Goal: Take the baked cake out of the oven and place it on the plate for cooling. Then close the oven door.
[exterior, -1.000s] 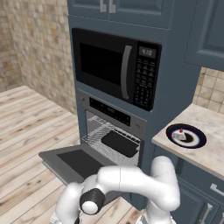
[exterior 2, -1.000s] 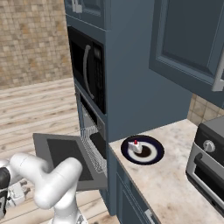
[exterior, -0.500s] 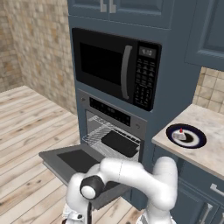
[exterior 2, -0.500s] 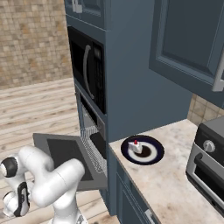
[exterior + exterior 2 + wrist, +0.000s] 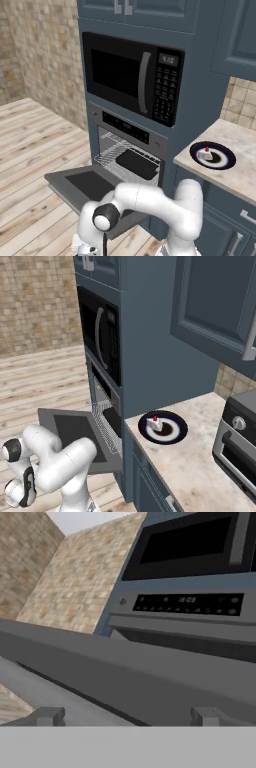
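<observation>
The cake [image 5: 205, 153] [image 5: 155, 423], a small white slice with a red dot, sits on the navy-rimmed plate [image 5: 224, 161] [image 5: 177, 434] on the counter right of the oven. The oven [image 5: 131, 131] [image 5: 187, 604] stands with its oven door [image 5: 75, 186] [image 5: 62, 428] [image 5: 125, 672] dropped flat. My gripper [image 5: 127, 717] is open and holds nothing. It hangs low in front of the door's outer edge and looks up at the door and the control strip. In the base views the hand [image 5: 84, 247] [image 5: 21, 491] is down near the floor, below the door.
A flat black tray [image 5: 137, 164] lies on the wire rack inside the oven. The black microwave [image 5: 132, 75] sits above. A toaster oven [image 5: 240, 436] stands on the counter's right end. Wooden floor [image 5: 30, 150] spreads to the left.
My arm has folded further down in front of the open door and the hand has sunk lower. The jaws stay wide. Cake, plate and door have not moved.
</observation>
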